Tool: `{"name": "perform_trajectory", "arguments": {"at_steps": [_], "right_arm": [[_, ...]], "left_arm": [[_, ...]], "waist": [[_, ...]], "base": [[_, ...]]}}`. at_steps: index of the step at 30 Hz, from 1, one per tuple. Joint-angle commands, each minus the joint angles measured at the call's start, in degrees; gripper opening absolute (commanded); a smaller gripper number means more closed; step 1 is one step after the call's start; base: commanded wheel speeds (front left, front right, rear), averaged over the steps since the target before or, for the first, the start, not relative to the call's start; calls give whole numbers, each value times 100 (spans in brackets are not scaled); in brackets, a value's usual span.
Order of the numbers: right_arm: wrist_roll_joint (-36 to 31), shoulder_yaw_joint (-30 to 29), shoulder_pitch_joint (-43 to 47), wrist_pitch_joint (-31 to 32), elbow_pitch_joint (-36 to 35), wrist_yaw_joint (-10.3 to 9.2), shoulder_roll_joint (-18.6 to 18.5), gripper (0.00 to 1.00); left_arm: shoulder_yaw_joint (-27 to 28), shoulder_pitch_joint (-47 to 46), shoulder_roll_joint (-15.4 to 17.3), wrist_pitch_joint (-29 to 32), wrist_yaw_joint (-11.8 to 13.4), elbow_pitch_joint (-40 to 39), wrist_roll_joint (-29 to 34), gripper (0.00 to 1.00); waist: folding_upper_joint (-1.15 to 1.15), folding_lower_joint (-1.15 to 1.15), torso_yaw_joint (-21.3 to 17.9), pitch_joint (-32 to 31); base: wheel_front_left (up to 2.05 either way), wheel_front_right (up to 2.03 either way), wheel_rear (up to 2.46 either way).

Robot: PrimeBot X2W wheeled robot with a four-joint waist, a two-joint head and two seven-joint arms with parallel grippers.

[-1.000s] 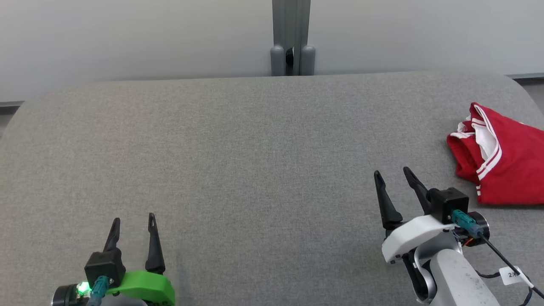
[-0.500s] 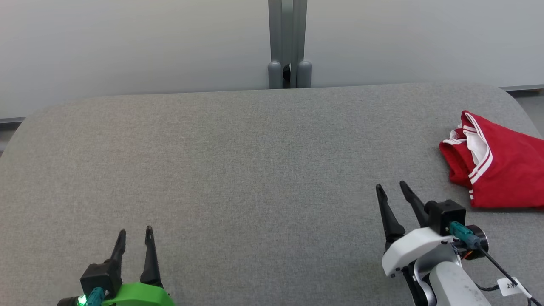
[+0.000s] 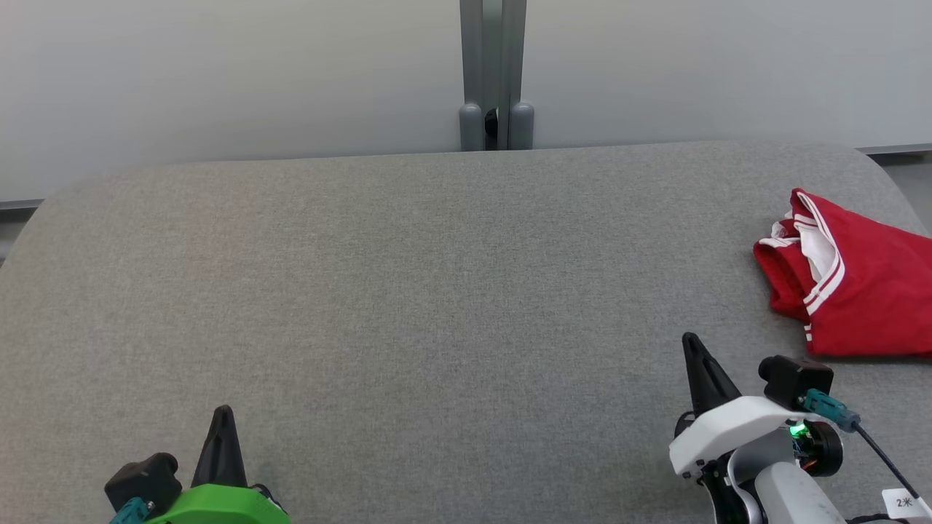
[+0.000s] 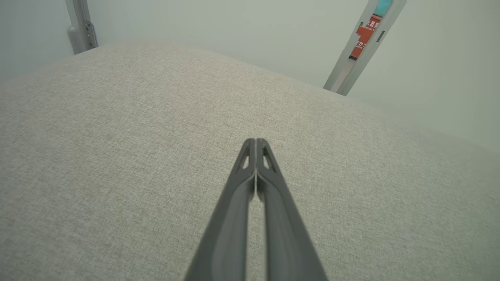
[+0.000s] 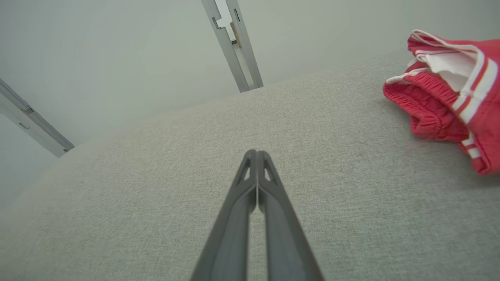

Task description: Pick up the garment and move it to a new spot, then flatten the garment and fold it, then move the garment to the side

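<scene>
The garment (image 3: 859, 284) is red with white stripes and lies folded at the right edge of the grey table (image 3: 437, 291); the right wrist view has the garment (image 5: 453, 93) at its upper right. My right gripper (image 3: 690, 340) stands at the lower right, shut and empty, a short way in front and to the left of the garment; its closed tips (image 5: 256, 153) hover over bare cloth. At the lower left, my left gripper (image 3: 222, 412) is shut on nothing, far from the garment, its tips (image 4: 255, 141) pressed together above the tabletop.
A grey post (image 3: 494, 73) rises behind the table's far edge against a pale wall. The table's rounded far corners (image 3: 874, 156) fall away to the floor. A cable with a white tag (image 3: 903, 501) hangs off my right wrist.
Both grippers have gone from open to shut and drawn back toward the lower edge. The head camera tilted early on, shifting the whole picture down; the garment stayed in place.
</scene>
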Motion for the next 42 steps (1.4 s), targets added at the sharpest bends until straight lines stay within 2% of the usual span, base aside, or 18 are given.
{"name": "perform_trajectory", "arguments": {"at_steps": [1,20,42], "right_arm": [[256,-51,-54,46,-155,-1,-15,0],[1997,-307,49,482,-479,-2,-23,0],[3608,-556,150,903,-765,-3,-31,0]], "left_arm": [[43,-147,22,47,-47,-125,-264,0],[175,-280,33,480,-187,-283,-1979,0],[314,-407,46,902,-313,-407,-3557,0]], "waist": [[0,0,1,2],[0,0,16,27],[0,0,33,55]], "base": [[0,0,0],[0,0,0],[0,0,0]]}}
